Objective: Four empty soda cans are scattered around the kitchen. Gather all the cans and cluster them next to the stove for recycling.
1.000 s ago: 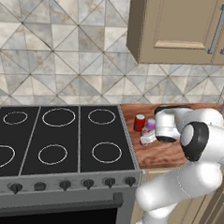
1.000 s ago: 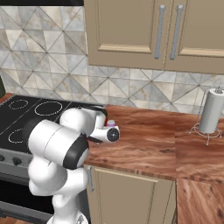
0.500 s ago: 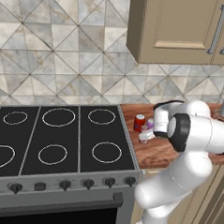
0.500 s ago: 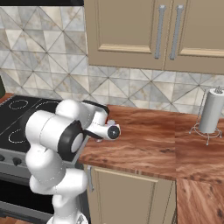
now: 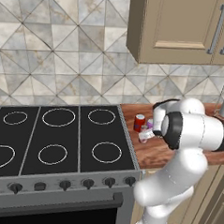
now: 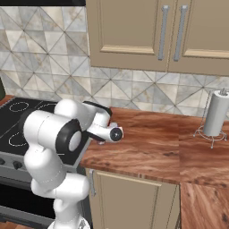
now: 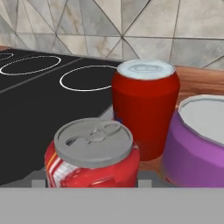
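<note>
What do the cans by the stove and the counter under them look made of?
Red cylindrical can, front red can and purple can: likely painted metal, with dull silver pull-tab tops. Brown counter: wood by its streaked grain, slight sheen.

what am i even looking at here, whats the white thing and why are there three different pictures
The white thing is a robot arm standing in a computer-drawn kitchen. Two cameras sit behind it, one to its left and one to its right, so those two pictures show the same wooden counter from two sides. The third camera rides on the arm's hand, very close up.

On the counter, right beside the black stove, three soda cans stand upright: a plain red can, a pale purple can and a nearer red can with white markings. A paper-towel roll stands further along the counter.

I cannot tell whether the hand is gripping the nearest can; only its fingertips show.
</note>
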You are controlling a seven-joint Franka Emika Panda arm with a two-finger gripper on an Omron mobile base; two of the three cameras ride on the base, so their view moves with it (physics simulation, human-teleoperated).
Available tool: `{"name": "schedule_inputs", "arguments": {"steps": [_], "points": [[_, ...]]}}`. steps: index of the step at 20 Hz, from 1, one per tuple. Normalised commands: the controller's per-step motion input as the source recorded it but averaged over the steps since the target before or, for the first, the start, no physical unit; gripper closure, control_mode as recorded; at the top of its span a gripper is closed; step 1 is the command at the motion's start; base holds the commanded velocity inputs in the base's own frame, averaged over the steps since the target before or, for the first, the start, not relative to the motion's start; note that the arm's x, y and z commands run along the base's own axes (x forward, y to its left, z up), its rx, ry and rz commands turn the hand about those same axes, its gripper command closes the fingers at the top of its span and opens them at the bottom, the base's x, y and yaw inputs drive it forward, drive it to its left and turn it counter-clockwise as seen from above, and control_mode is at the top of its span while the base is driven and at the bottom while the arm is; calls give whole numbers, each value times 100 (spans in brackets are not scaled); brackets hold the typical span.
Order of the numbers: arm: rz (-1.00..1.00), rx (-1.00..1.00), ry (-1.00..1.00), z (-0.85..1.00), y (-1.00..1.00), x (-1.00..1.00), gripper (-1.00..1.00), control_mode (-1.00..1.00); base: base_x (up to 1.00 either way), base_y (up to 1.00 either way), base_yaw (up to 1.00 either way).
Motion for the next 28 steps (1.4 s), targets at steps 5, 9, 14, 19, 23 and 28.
{"name": "schedule_inputs", "arguments": {"steps": [5,9,14,19,23,28], "points": [[0,0,0,-17,0,3,-100,-100,0,0,0],[0,0,0,-16,0,2,-100,-100,0,0,0],[0,0,0,-12,0,0,-100,-100,0,0,0],[0,0,0,-9,0,0,-100,-100,0,0,0],[0,0,0,-10,0,0,-100,-100,0,0,0],[0,0,1,-12,0,-13,-100,-100,0,0,0]]}}
